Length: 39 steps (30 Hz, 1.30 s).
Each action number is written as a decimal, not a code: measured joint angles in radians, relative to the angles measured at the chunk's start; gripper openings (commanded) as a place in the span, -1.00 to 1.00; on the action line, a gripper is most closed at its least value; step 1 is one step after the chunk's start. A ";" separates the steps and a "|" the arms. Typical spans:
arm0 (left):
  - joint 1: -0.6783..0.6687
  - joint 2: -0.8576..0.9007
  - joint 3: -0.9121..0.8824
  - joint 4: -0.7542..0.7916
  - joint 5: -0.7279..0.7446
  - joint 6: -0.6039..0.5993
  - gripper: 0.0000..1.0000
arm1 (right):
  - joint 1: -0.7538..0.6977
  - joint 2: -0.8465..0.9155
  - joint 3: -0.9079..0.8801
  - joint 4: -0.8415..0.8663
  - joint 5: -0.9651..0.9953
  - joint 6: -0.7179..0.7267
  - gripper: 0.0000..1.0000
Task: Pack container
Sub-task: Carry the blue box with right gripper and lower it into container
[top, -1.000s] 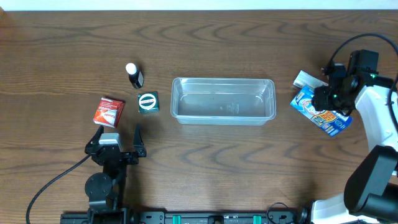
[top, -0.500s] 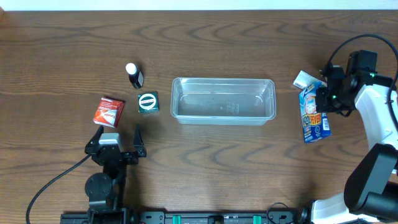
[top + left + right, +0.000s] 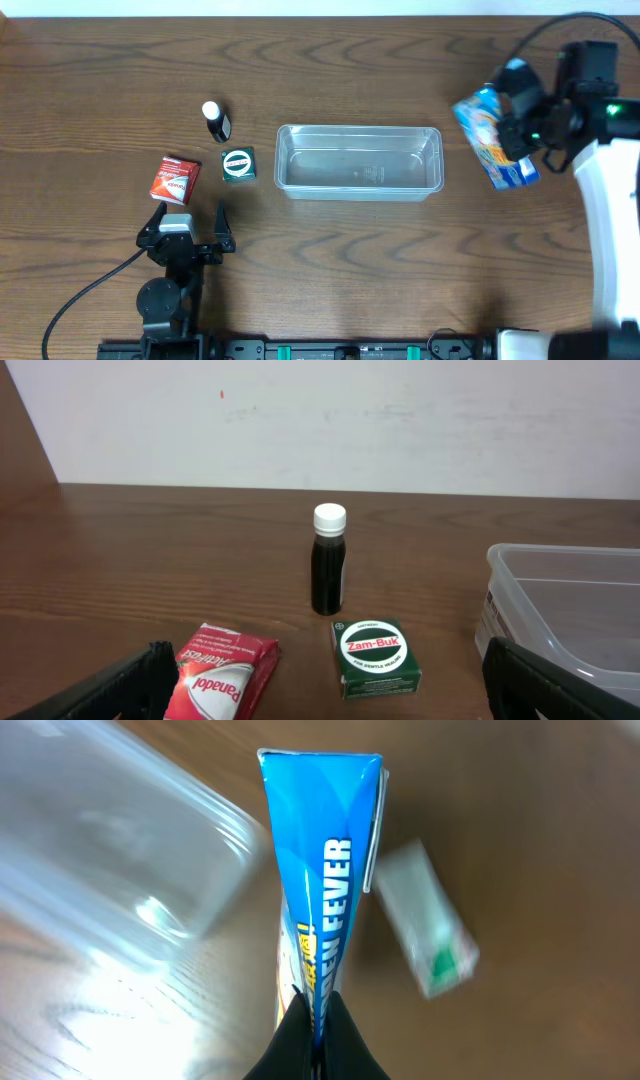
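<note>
The clear plastic container (image 3: pixel 358 161) sits empty at the table's middle; its corner shows in the left wrist view (image 3: pixel 570 610) and the right wrist view (image 3: pixel 120 850). My right gripper (image 3: pixel 522 128) is shut on a blue packet (image 3: pixel 490 138), holding it in the air right of the container; the packet hangs edge-on from the jaws (image 3: pixel 320 1030) in the right wrist view (image 3: pixel 325 870). My left gripper (image 3: pixel 192 215) is open and empty near the front left. A red Panadol box (image 3: pixel 175 179), a green Zam-Buk box (image 3: pixel 238 164) and a small dark bottle (image 3: pixel 215 121) stand left of the container.
A small white and green box (image 3: pixel 425 930) lies on the table under the lifted packet. In the left wrist view the bottle (image 3: pixel 329 560), Zam-Buk box (image 3: pixel 376 656) and Panadol box (image 3: pixel 220 675) stand ahead of the open fingers.
My right gripper has lifted the blue packet off the table and swung it up and a little left, toward the container. The left arm has not moved.
</note>
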State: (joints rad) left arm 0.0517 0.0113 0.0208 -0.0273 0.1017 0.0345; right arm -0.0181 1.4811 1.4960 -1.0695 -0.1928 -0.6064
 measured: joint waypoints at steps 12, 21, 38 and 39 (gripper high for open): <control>0.000 0.000 0.000 0.000 0.000 0.000 0.96 | 0.467 -0.072 0.011 0.056 0.050 -0.426 -0.97; 0.000 0.000 0.000 0.000 0.000 0.000 0.96 | 0.507 0.060 0.010 0.057 0.109 -0.447 -0.97; 0.000 0.000 0.000 0.000 0.000 0.000 0.96 | 0.507 0.213 0.003 0.134 0.141 -0.472 -0.97; 0.000 0.000 0.000 0.000 0.000 0.000 0.96 | 0.507 0.218 -0.001 0.142 0.142 -0.475 -0.97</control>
State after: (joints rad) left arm 0.0517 0.0113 0.0208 -0.0273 0.1013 0.0345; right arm 0.4892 1.6989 1.4948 -0.9279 -0.0513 -1.0809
